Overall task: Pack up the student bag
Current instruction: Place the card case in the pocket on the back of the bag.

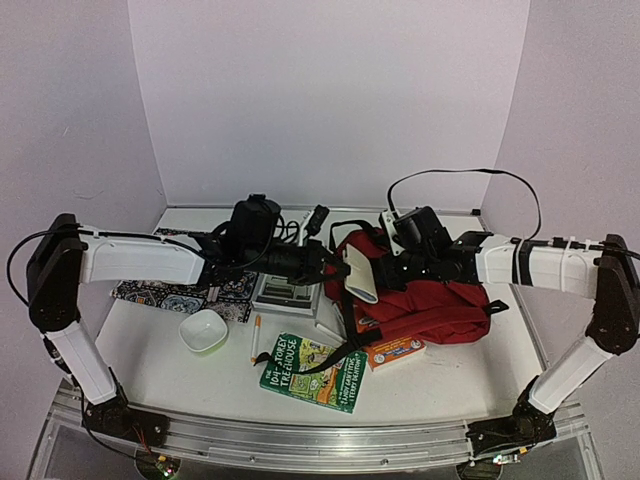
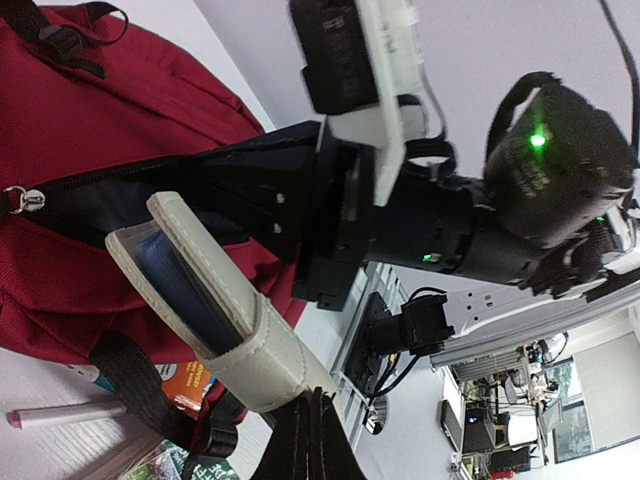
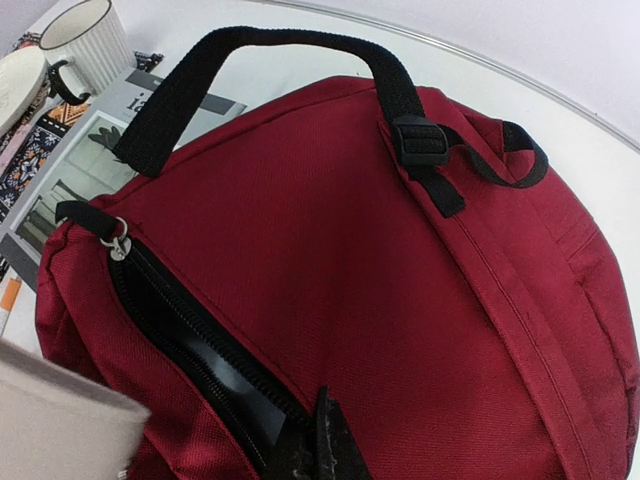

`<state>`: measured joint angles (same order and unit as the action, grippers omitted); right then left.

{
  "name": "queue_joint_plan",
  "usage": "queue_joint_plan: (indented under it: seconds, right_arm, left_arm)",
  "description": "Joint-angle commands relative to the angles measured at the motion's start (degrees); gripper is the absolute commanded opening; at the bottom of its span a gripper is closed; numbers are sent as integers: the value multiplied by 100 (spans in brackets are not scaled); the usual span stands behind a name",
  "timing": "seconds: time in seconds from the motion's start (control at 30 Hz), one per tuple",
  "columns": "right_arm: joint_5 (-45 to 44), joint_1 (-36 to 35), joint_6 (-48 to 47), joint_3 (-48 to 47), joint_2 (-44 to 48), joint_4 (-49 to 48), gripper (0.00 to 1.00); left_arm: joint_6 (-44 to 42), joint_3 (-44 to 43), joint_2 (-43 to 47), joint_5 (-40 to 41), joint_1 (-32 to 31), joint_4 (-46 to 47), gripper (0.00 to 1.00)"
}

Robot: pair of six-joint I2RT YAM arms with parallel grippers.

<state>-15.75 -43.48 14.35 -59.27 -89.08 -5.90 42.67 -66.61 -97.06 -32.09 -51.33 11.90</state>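
The dark red student bag lies on its side at the right of the table, its black zipper open toward the left. My left gripper is shut on one end of a cream felt case with something dark blue in it, and holds it tilted at the bag's opening. In the left wrist view the case points into the open zipper of the bag, with my left gripper below it. My right gripper is shut on the upper zipper edge of the bag and holds the opening apart.
A green storybook and an orange booklet lie in front of the bag, a strap across them. A white bowl, an orange pen, a grey book and a patterned mat are at the left. A white mug stands behind the grey book.
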Motion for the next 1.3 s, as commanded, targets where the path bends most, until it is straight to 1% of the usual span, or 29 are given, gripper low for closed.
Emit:
queue_joint_plan:
  seconds: [0.0, 0.2, 0.3, 0.53, 0.6, 0.83, 0.9, 1.07, 1.27]
  right_arm:
    - [350, -63, 163, -336, 122, -430, 0]
    - [464, -64, 219, -239, 323, -491, 0]
    - [520, -64, 237, -211, 393, -499, 0]
    - [836, -68, 357, -118, 407, -586, 0]
    - [891, -85, 390, -81, 422, -604, 0]
    - [728, -153, 527, 46, 584, -617, 0]
    - [535, -170, 620, 79, 631, -598, 0]
    - [46, -218, 758, 36, 647, -521, 0]
    - [-292, -250, 765, -84, 521, -517, 0]
  left_arm:
    - [-176, -233, -372, -175, 9, 459, 0]
    - [-117, -399, -748, -265, 9, 500, 0]
    - [-51, -341, -801, -128, 20, 512, 0]
    - [499, -115, -757, 1036, 100, 566, 0]
    - [668, -153, -803, 1210, 129, 576, 0]
    - [1326, 28, -789, 2018, 149, 563, 0]
    - [1510, 48, -811, 2068, 148, 559, 0]
    - [1943, 150, -925, 1795, 138, 550, 0]
    - [2079, 158, -909, 1517, 61, 511, 0]
